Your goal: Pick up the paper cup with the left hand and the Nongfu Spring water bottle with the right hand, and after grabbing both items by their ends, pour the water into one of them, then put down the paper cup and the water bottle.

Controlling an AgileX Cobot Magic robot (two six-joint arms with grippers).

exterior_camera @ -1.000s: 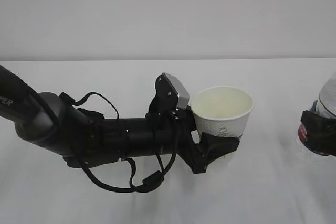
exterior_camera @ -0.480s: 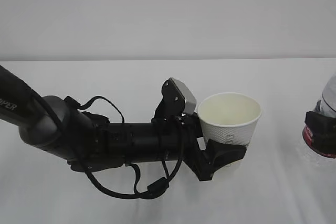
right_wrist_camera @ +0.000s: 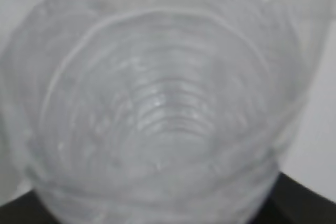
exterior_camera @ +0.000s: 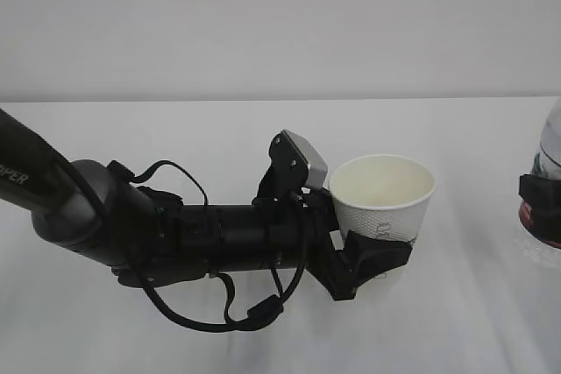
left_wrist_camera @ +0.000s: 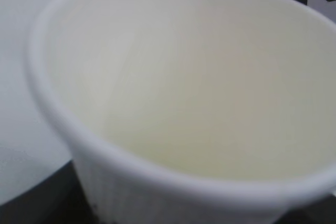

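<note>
Over the white worktop [exterior_camera: 263,129], the left hand [exterior_camera: 372,256] pinches the upright paper cup [exterior_camera: 383,203] near the middle, while the right hand [exterior_camera: 539,208] clamps the Nongfu Spring water bottle [exterior_camera: 550,151] at the right edge.

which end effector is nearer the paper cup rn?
Left. The left end effector is clamped around the lower part of the paper cup. The right end effector is far off at the right edge, around the water bottle.
</note>
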